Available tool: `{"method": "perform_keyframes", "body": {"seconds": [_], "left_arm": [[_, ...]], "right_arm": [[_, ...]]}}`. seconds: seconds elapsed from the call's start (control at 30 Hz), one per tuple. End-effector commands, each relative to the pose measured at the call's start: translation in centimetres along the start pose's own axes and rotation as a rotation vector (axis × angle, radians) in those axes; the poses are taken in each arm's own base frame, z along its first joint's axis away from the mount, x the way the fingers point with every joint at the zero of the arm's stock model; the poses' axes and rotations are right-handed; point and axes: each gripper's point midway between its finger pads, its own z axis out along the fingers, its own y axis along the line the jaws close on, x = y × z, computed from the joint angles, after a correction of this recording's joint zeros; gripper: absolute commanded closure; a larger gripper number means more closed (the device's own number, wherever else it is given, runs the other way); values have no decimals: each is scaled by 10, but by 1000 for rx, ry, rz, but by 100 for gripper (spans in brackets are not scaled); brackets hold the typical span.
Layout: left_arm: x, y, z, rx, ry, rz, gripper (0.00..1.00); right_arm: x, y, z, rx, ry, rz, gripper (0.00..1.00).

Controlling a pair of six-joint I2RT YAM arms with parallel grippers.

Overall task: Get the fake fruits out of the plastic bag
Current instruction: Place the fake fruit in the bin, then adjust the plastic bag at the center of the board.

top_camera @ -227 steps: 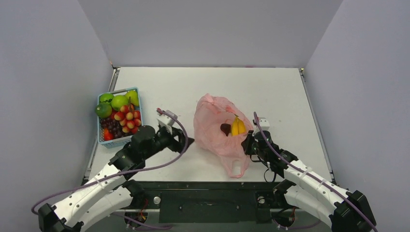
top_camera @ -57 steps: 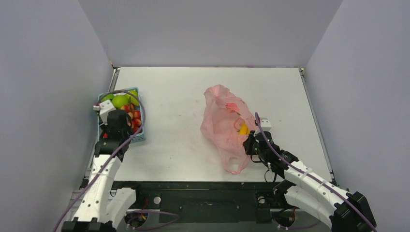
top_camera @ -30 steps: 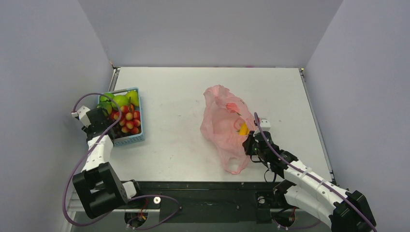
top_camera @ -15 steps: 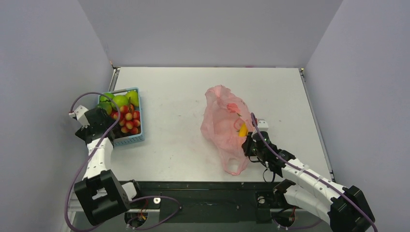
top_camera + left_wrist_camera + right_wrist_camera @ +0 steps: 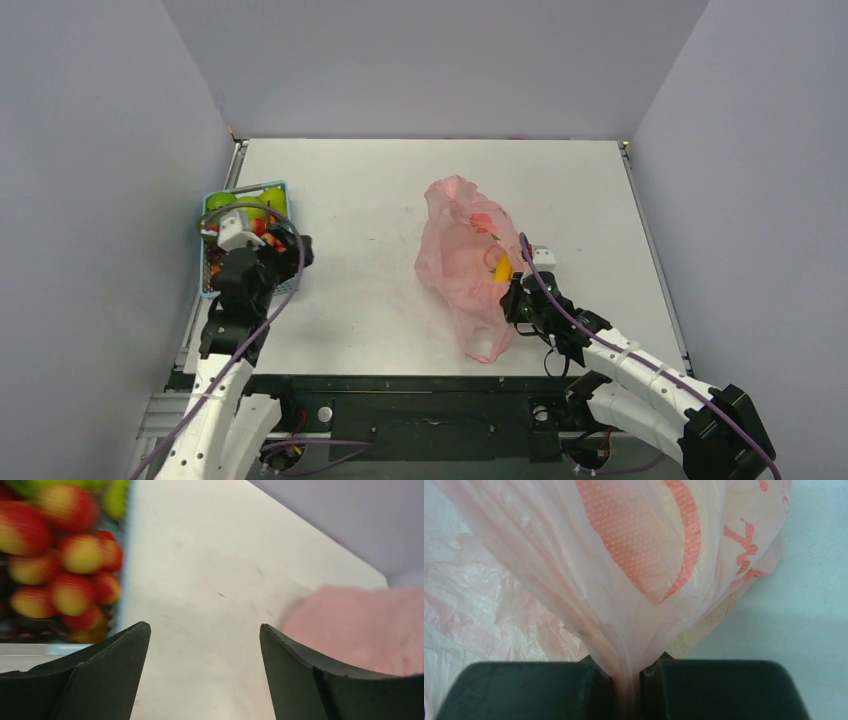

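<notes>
Lengthwise: plastic bag (image 5: 450, 265) far-to-near, tapered nearward.

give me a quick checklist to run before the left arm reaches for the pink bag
1. Left pincer open and empty: ok. The jaws stand wide with only table between them.
2. Right pincer shut on the plastic bag: ok. Film is pinched between its jaws.
3. Fruit left to fetch: ok. A yellow fruit shows in the bag near the right pincer.
4. Bag mouth open toward the left arm: cannot tell.
5. Path across the table to the bag: ok. Nothing lies between.
6. Left pincer lifted clear of the basket: ok. The arm overlaps the basket in the top view, but the pincer is well above it.
</notes>
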Motion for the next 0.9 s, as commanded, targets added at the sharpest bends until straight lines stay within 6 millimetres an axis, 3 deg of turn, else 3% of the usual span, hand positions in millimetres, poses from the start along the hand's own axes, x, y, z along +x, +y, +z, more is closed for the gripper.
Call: {"method": "perform_keyframes", "body": {"seconds": [0.0, 0.03, 0.07, 0.1, 0.13, 0.17, 0.2, 0.23, 0.27, 0.3, 0.33, 0.37, 0.4, 0.43, 0.47, 0.53, 0.6, 0.63, 0.67, 0.7, 0.77, 0.87], "left_arm": [[49, -86, -21, 334, 110, 30, 22], [53, -107, -25, 437, 88, 43, 24], [74, -132, -37, 542, 130, 77, 25], [76, -152, -44, 636, 84, 92, 25], [100, -172, -58, 719, 127, 131, 26], [99, -187, -64, 765, 62, 159, 26], [125, -205, -83, 842, 100, 209, 25], [119, -220, -90, 877, 21, 242, 25], [145, -233, -107, 936, 55, 297, 25], [145, -252, -125, 995, 9, 327, 24], [164, -257, -123, 995, 26, 377, 24], [160, -273, -131, 1013, 0, 371, 24], [178, -276, -125, 1000, 32, 395, 25], [174, -291, -131, 1026, 26, 370, 25], [191, -295, -126, 1020, 56, 392, 26], [198, -314, -123, 1010, 67, 374, 26], [204, -317, -114, 956, 56, 359, 31], [207, -317, -116, 950, 45, 354, 31], [199, -316, -114, 931, -8, 332, 31], [198, -316, -122, 940, -25, 326, 30], [192, -312, -126, 927, -58, 325, 29], [193, -299, -126, 892, -41, 343, 31]], "right_arm": [[-22, 12, -2, -31, -66, 2, 100], [-21, 11, -2, -28, -68, 3, 100], [-24, 11, -4, -29, -81, 7, 100], [-23, 10, -4, -28, -83, 8, 100], [-24, 10, -5, -28, -88, 10, 100], [-24, 10, -4, -27, -87, 9, 100], [-23, 10, -4, -31, -82, 7, 100], [-23, 11, -4, -32, -80, 5, 100], [-22, 12, -4, -37, -78, 3, 100], [-23, 12, -4, -39, -79, 3, 100], [-23, 12, -5, -42, -80, 3, 100], [-23, 12, -5, -44, -81, 3, 100], [-22, 12, -5, -43, -80, 4, 100], [-23, 13, -6, -47, -83, 5, 100], [-22, 13, -6, -50, -80, 6, 100], [-21, 16, -8, -76, -69, 12, 100], [-19, 34, -10, -202, -46, 46, 100], [-27, 67, -19, -399, -55, 68, 100], [-23, 75, -21, -467, -43, 88, 100], [-27, 99, -31, -609, -31, 100, 100], [-22, 126, -42, -755, 14, 87, 100], [-25, 150, -55, -863, 36, 30, 100]]}}
